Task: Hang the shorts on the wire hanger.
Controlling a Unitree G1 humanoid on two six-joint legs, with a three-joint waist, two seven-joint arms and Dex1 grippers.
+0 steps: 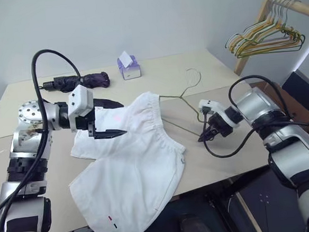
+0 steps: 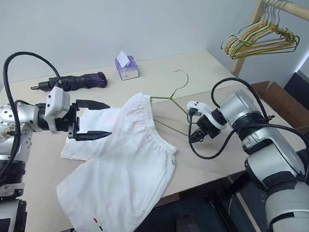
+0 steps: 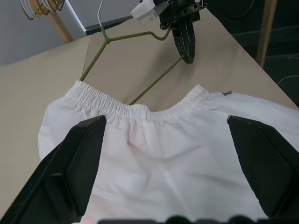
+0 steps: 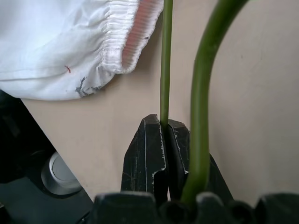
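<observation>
A: State the end effectors.

B: Right gripper (image 1: 205, 136) is clenched on the wire hanger (image 1: 181, 97) at its corner; left gripper (image 1: 108, 119) is released, hovering above the shorts (image 1: 131, 165).

A: Key relation?

B: From the right gripper, the waistband lies at 9 o'clock; the hanger's bottom bar already runs into it. Umbrella (image 1: 78, 81) and tissue box (image 1: 128, 66) sit at 10 to 11 o'clock, well apart.

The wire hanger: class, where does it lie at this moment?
The wire hanger lies on the table toward the robot's right, partly tucked into the shorts, its outer corner pinched by the right gripper.
</observation>
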